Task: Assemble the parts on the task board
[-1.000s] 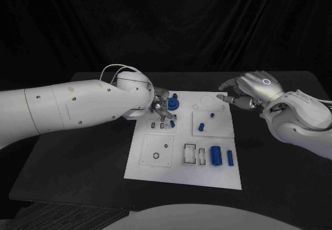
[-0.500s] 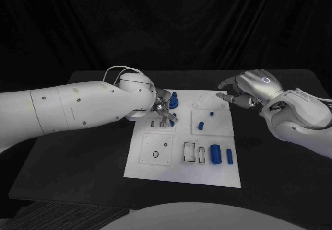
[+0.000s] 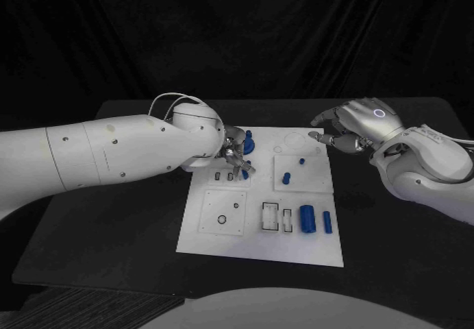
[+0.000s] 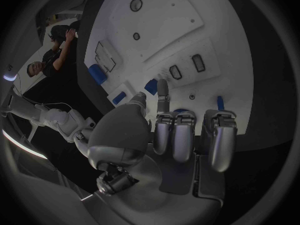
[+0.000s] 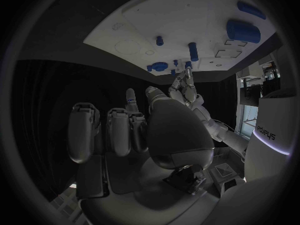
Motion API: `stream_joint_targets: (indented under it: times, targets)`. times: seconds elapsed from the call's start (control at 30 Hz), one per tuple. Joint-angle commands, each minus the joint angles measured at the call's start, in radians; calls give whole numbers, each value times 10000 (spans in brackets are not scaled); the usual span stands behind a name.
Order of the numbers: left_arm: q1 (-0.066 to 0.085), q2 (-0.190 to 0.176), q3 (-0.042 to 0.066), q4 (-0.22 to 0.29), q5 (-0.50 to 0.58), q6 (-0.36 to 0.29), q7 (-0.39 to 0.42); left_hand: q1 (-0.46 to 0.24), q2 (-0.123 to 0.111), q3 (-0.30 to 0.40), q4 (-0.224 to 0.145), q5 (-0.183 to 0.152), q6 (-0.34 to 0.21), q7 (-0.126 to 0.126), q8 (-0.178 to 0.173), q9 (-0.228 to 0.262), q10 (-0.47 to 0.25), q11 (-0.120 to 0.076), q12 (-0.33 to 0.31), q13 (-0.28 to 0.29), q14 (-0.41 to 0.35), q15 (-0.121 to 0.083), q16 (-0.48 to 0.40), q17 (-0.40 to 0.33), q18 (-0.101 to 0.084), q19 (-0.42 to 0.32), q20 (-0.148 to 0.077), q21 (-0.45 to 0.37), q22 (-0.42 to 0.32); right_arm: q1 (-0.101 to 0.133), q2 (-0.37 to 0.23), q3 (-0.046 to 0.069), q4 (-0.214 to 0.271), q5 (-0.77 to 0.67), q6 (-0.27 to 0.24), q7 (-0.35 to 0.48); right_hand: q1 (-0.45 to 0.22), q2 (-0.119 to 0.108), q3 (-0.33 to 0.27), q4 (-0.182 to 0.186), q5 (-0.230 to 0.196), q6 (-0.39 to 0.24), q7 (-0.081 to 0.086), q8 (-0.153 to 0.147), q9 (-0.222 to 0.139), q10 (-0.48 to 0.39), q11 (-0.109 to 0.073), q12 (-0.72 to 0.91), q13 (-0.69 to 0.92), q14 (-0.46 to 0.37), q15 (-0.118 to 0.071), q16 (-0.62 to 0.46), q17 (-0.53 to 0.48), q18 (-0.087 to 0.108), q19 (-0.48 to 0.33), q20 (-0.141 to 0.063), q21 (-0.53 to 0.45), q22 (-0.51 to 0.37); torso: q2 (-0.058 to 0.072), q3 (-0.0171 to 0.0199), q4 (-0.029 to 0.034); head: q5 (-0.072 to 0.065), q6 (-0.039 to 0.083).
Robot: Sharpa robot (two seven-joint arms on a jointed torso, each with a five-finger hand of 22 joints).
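The white task board (image 3: 222, 240) lies in the middle of the black table. My left hand (image 3: 235, 155) hovers over its far left part. Thumb and a finger hang just above a small blue part (image 3: 245, 175) (image 4: 150, 86) that stands beside two small slots (image 3: 224, 177). A round blue part (image 3: 249, 144) sits just past the hand. A blue peg (image 3: 286, 180) and a smaller blue stud (image 3: 302, 162) stand on the raised square plate. A blue cylinder (image 3: 308, 221) and a blue bar (image 3: 328, 223) lie at the near right. My right hand (image 3: 346, 134) hangs over the far right corner, fingers curled in, holding nothing.
Two larger rectangular slots (image 3: 279, 219) lie near the cylinder. A square plate with small holes (image 3: 224, 214) takes up the board's near left. Bare black table (image 3: 109, 226) runs along both sides of the board.
My left hand has edged slightly to the right and nearer, still at the small blue part. My right hand has stayed put. The parts on the board have not moved.
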Motion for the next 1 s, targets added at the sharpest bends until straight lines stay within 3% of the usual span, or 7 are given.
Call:
stream_joint_targets:
  times: [0.03,1.0]
  targets:
    - [-18,46,7,-18,-22,-7,192,70,81,41,-52,53,-51,-2,-75,22,1040,-51,35,2634,1038,-37,27,2635,-11,893,-62,-55,2492,-29,8,7,-6,-73,47,-234,109,30,56,-21,32,69,1,-54,-14,892,4,-63,2343,720,-1,21,733,89,390,-12,-34,2101,-4,1,0,-7,-14]
    - [-37,259,7,-219,-22,329,195,206,97,117,-121,89,-127,17,-174,104,1040,-34,35,2634,1038,-26,27,2635,5,843,-52,-95,2447,-67,74,7,-15,-73,60,-289,124,40,75,-16,42,67,10,-64,-24,874,9,-89,2314,713,-1,1,698,97,377,-12,-70,2090,0,4,12,-27,-83]
